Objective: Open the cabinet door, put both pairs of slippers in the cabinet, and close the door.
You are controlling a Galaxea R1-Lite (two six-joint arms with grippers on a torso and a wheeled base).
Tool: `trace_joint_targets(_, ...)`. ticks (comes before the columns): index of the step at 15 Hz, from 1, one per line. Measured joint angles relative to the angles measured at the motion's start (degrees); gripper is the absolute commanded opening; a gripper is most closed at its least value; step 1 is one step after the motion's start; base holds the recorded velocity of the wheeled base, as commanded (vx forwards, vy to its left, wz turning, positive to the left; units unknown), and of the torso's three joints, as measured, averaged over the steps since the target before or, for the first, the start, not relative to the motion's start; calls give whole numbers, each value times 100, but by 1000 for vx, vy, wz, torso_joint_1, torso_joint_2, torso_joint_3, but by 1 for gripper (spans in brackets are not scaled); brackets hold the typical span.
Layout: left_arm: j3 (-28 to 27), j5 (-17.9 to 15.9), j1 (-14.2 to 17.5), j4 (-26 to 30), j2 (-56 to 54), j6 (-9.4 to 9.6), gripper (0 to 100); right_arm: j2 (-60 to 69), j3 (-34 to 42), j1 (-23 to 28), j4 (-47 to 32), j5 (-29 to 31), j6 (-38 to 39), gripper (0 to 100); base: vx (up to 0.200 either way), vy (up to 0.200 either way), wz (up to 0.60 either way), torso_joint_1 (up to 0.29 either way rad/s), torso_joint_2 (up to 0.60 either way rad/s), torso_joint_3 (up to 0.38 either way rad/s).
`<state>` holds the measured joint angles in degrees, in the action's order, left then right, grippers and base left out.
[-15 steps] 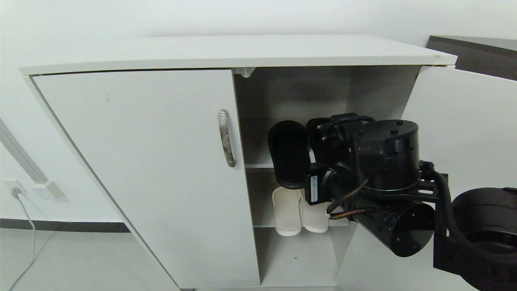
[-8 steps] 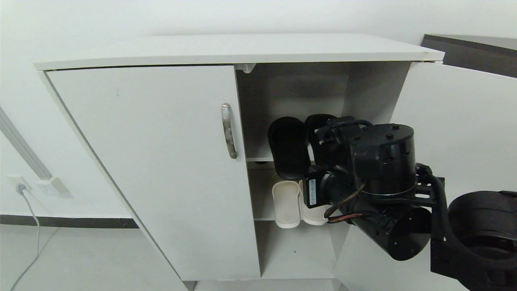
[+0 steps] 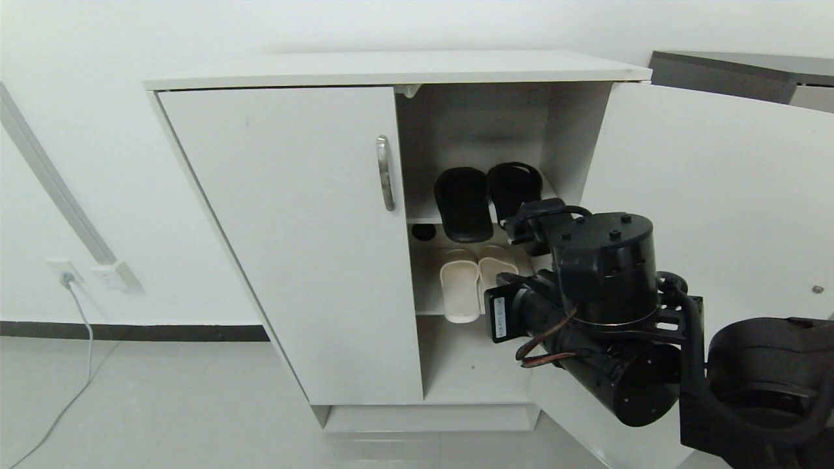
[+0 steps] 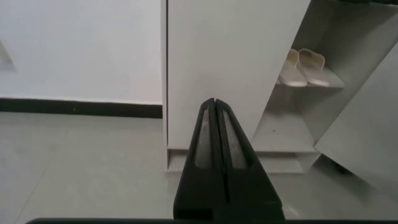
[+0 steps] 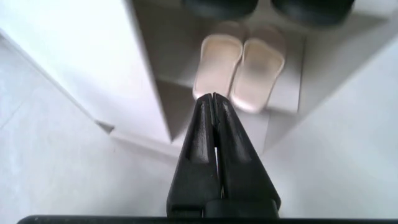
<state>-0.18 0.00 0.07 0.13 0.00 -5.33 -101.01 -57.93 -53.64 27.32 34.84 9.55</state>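
In cabinet (image 3: 391, 68): blk slippers (image 3: 464, 202) above, white pair (image 3: 460, 286) below.

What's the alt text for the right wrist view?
The right gripper, jaws shut, points at a pair of white slippers lying side by side on a shelf of the open cabinet. A black pair sits on the shelf above.

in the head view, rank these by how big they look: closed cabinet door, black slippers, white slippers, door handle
1. closed cabinet door
2 and 3. black slippers and white slippers: look alike, each partly behind the right arm, so not ranked
4. door handle
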Motion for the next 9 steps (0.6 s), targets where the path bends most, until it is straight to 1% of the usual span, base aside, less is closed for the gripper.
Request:
trace_joint_targets(5, 0, 5, 0, 5, 0, -4, 0, -102, 49, 0, 73, -4, 0, 0, -200, 0, 0, 4, 2, 3)
trace_joint_targets(9, -2, 11, -5, 2, 0, -2, 0, -138, 206, -13, 161, -28, -55, 0, 0, 0, 0, 0, 0, 0)
